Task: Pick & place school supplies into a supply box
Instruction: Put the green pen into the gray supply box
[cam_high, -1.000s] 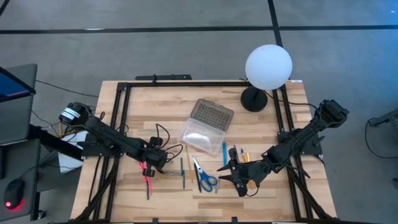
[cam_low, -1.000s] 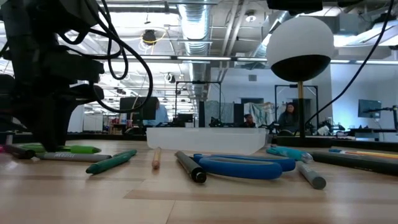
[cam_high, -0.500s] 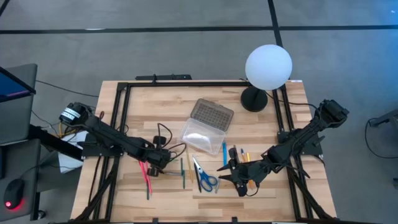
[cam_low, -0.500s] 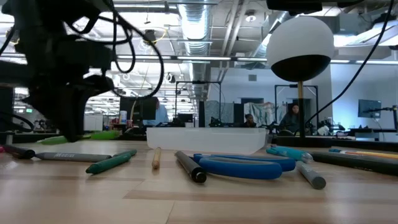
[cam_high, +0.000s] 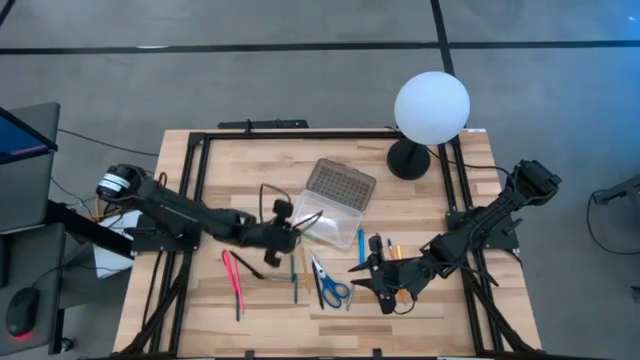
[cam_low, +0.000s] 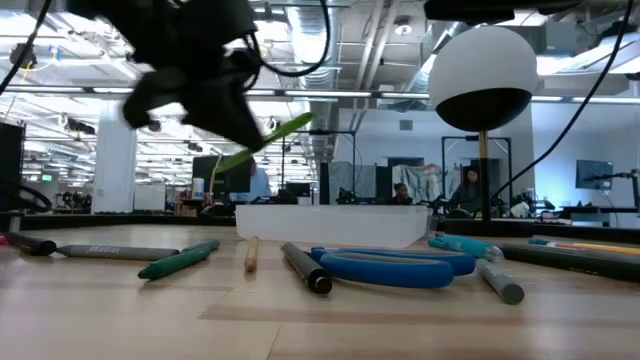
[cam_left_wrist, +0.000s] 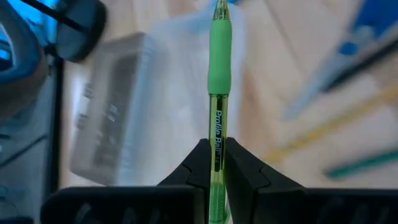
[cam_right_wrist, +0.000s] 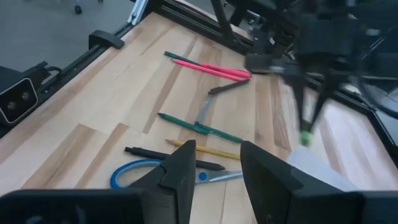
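Observation:
My left gripper (cam_high: 287, 231) hangs over the table's middle, shut on a light green pen (cam_left_wrist: 219, 81) whose tip points at the supply box (cam_high: 326, 211). The box is a clear tray with its grey dotted lid (cam_high: 341, 183) swung open on the far side. On the wood lie pink pens (cam_high: 234, 280), a green pencil (cam_high: 294, 276), blue-handled scissors (cam_high: 329, 286) and a blue pen (cam_high: 361, 245). My right gripper (cam_high: 372, 286) waits open above the table, just right of the scissors. My left gripper pinches the green pen's clear barrel (cam_left_wrist: 217, 151), behind its rubber grip sleeve, between the two fingers. The pen lies across the fingers and sticks out on both sides of their tips. It (cam_low: 268, 141) is lifted clear of the table, slanting up toward the box.
A white globe lamp (cam_high: 431, 108) stands on a black foot at the far right corner. A black frame (cam_high: 196, 180) runs along the table's edges. Black cables loop off the left arm (cam_high: 262, 205). More pens lie near the right gripper (cam_high: 392, 250).
My left gripper has risen from the table by the pink pens and swung right and toward the far edge, toward the box, rolling its wrist. The green pen, which lay on the wood, is now lifted clear and tilted, tip toward the box.

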